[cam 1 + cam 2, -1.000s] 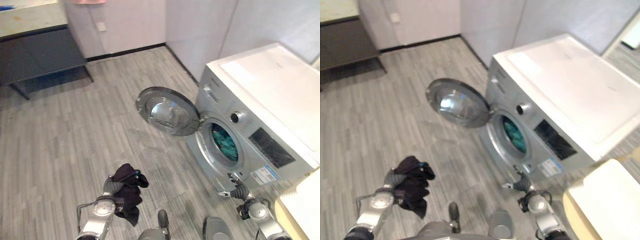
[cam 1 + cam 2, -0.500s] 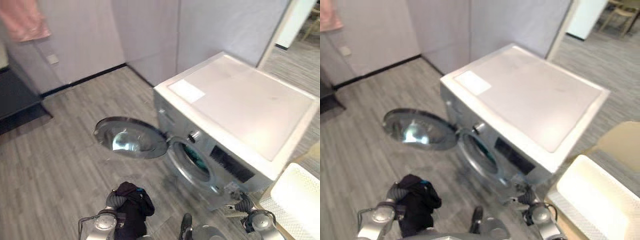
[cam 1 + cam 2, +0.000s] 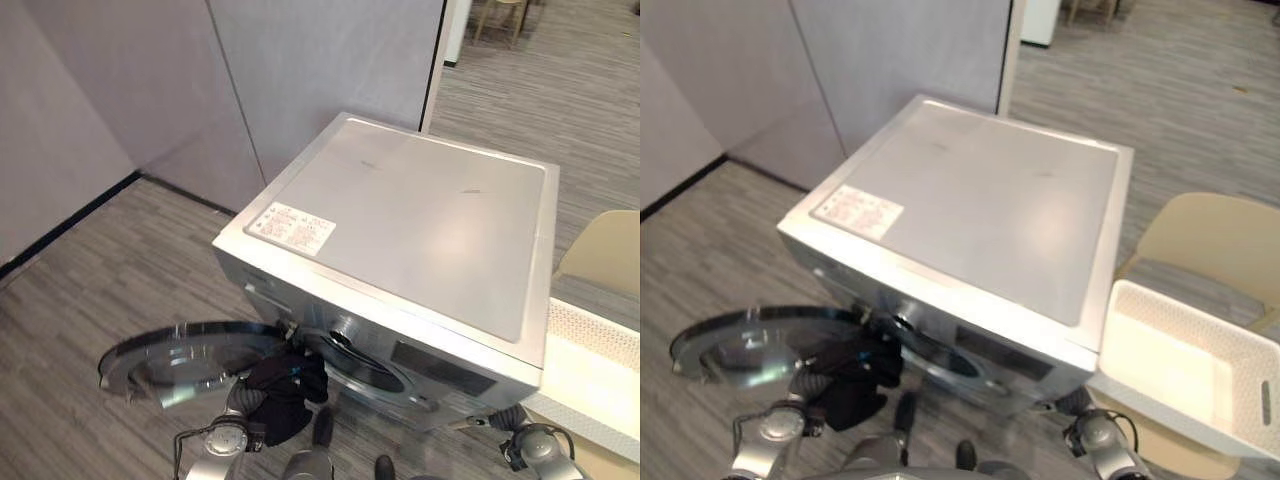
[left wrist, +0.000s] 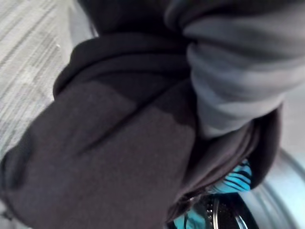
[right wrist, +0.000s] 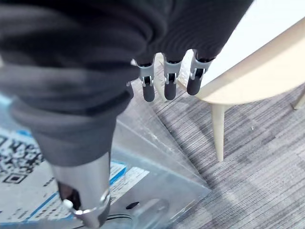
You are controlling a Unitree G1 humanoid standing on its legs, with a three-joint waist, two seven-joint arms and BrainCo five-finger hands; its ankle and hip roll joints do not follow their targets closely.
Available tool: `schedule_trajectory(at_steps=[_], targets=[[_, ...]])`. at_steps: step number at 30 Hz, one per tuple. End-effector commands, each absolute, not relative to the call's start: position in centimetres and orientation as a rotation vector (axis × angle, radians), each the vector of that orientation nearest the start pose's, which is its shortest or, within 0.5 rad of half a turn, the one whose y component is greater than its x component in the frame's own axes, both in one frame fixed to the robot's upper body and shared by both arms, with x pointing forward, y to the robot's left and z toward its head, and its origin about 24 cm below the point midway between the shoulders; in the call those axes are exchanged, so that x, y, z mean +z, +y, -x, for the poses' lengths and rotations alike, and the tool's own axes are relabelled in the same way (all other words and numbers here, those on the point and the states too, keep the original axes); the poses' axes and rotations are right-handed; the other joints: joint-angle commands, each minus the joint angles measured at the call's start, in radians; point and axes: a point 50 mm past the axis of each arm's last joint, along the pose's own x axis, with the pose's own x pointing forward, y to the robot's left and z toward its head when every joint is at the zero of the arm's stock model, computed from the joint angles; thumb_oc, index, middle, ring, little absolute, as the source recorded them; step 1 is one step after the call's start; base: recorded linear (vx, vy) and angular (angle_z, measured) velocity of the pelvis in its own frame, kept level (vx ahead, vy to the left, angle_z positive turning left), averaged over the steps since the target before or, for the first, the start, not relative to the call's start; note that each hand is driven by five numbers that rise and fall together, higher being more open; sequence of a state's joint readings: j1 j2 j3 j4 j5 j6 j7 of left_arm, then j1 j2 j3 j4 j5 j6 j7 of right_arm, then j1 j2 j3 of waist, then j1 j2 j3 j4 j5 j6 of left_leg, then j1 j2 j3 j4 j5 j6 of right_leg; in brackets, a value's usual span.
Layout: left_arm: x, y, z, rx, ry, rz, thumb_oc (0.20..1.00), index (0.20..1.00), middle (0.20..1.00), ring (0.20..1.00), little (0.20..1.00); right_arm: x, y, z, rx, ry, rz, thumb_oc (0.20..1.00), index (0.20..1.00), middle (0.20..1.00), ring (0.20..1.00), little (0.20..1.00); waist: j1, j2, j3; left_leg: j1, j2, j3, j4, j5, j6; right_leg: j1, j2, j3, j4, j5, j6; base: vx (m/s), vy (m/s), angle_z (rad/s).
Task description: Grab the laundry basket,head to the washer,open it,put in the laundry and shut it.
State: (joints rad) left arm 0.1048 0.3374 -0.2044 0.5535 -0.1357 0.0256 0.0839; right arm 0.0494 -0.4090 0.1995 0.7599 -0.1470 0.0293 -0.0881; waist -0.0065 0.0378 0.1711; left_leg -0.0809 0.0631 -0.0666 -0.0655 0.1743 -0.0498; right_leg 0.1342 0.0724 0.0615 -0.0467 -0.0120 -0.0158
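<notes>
The left hand [image 3: 238,402], fingers hidden in the dark clothes [image 3: 284,386], now reaches the washer [image 3: 420,220] mouth — loading underway. The right hand [image 5: 167,76] hangs relaxed, empty.

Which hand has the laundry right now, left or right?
The left hand: it carries the dark garment at the washer opening. The right hand holds nothing, fingers relaxed beside the washer.

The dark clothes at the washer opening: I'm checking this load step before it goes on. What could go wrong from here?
1. The dark clothes hang bunched in the left robot hand at the edge of the washer opening; a trailing end could drape over the rim and get caught when the door shuts.
2. The open door lies close beside that arm and could be knocked.
3. The right robot hand hangs open near the chair leg, which it might bump.
</notes>
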Motion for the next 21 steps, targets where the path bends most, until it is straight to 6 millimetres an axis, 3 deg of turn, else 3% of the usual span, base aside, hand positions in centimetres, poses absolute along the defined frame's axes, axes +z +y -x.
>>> schedule_trajectory(at_steps=[1,6,7,9,12,13,15,17,19,20,21], targets=[[-7.0,22.9,-19.9,0.024,0.558,-0.326,0.2,0.2,0.2,0.2,0.2,-9.8,-25.6,-17.5,-0.014,0.758,0.599,1.0,1.0,1.0,1.0,1.0,0.012,-0.072,0.012,-0.01,-0.031,0.058,0.089,-0.081,-0.012,-0.087,-0.15,-0.044,0.129,-0.035,0.131,0.06,0.18,-0.57],[-6.7,23.0,-20.2,0.019,0.543,-0.332,0.2,0.2,0.2,0.2,0.2,-10.0,-24.6,-18.3,0.008,0.749,0.608,1.0,1.0,1.0,1.0,1.0,0.005,-0.066,0.024,0.025,-0.032,0.152,0.097,-0.114,0.015,-0.155,-0.169,0.003,0.192,-0.007,0.161,-0.03,0.14,-0.94],[-6.5,23.1,-20.3,0.026,0.533,-0.329,0.2,0.2,0.2,0.2,0.2,-9.8,-24.3,-18.9,0.014,0.732,0.606,1.0,1.0,1.0,1.0,1.0,0.012,-0.064,0.032,0.026,-0.024,0.176,0.096,-0.119,0.018,-0.183,-0.173,-0.012,0.218,-0.001,0.165,-0.14,0.062,-0.97],[-6.0,23.3,-20.7,0.049,0.509,-0.312,0.2,0.2,0.2,0.2,0.2,-9.4,-23.8,-19.5,0.025,0.704,0.615,1.0,1.0,1.0,1.0,1.0,0.032,-0.053,0.045,0.014,-0.008,0.206,0.101,-0.115,0.017,-0.216,-0.194,-0.123,0.269,-0.005,0.167,-0.18,0.07,-0.72],[-5.5,22.9,-21.3,0.062,0.479,-0.267,0.2,0.2,0.2,0.2,0.2,-9.3,-23.5,-19.9,0.032,0.692,0.618,1.0,1.0,1.0,1.0,1.0,0.033,-0.061,0.058,-0.002,-0.006,0.231,0.127,-0.121,0.015,-0.22,-0.183,-0.191,0.286,-0.028,0.143,-0.16,0.012,-0.75],[-5.1,22.2,-21.9,0.042,0.455,-0.248,0.2,0.2,0.2,0.2,0.2,-9.0,-23.6,-20.1,0.012,0.674,0.591,1.0,1.0,1.0,1.0,1.0,0.034,-0.069,0.087,-0.056,0.003,0.225,0.196,-0.124,0.016,-0.241,-0.175,-0.17,0.287,-0.055,0.11,-0.19,-0.106,-0.3],[-4.4,21.9,-22.6,0.054,0.418,-0.212,0.2,0.2,0.2,0.2,0.2,-8.7,-23.6,-20.5,0.002,0.655,0.593,1.0,1.0,1.0,1.0,1.0,0.035,-0.072,0.115,-0.125,0.019,0.21,0.262,-0.129,0.013,-0.302,-0.158,-0.155,0.342,-0.067,0.091,-0.28,-0.102,0.12],[-3.1,20.8,-23.9,0.08,0.355,-0.107,0.2,0.2,0.2,0.2,0.2,-7.8,-24.1,-21.2,-0.041,0.618,0.589,1.0,1.0,1.0,1.0,1.0,0.037,-0.076,0.159,-0.281,0.023,0.185,0.41,-0.144,0.025,-0.429,-0.168,-0.204,0.463,-0.094,0.057,-0.39,-0.17,0.22],[-3.0,20.4,-24.1,0.094,0.345,-0.072,0.2,0.2,0.2,0.2,0.2,-7.7,-24.2,-21.2,-0.053,0.615,0.583,1.0,1.0,1.0,1.0,1.0,0.031,-0.073,0.149,-0.335,0.019,0.163,0.447,-0.151,0.028,-0.48,-0.165,-0.215,0.501,-0.107,0.05,-0.25,-0.187,0.33],[-2.3,18.6,-25.2,0.139,0.305,0.074,0.2,0.2,0.2,0.2,0.2,-6.9,-24.0,-21.8,-0.1,0.558,0.544,1.0,1.0,1.0,1.0,1.0,0.016,-0.084,0.169,-0.509,0.026,0.136,0.609,-0.205,0.03,-0.666,-0.174,-0.206,0.678,-0.176,0.033,-0.24,-0.216,0.51],[-2.2,18.6,-25.3,0.14,0.304,0.075,0.2,0.2,0.2,0.2,0.2,-6.9,-24.0,-21.8,-0.101,0.557,0.544,1.0,1.0,1.0,1.0,1.0,0.015,-0.084,0.166,-0.52,0.026,0.135,0.621,-0.213,0.03,-0.676,-0.175,-0.205,0.691,-0.184,0.033,-0.36,-0.223,0.21]])
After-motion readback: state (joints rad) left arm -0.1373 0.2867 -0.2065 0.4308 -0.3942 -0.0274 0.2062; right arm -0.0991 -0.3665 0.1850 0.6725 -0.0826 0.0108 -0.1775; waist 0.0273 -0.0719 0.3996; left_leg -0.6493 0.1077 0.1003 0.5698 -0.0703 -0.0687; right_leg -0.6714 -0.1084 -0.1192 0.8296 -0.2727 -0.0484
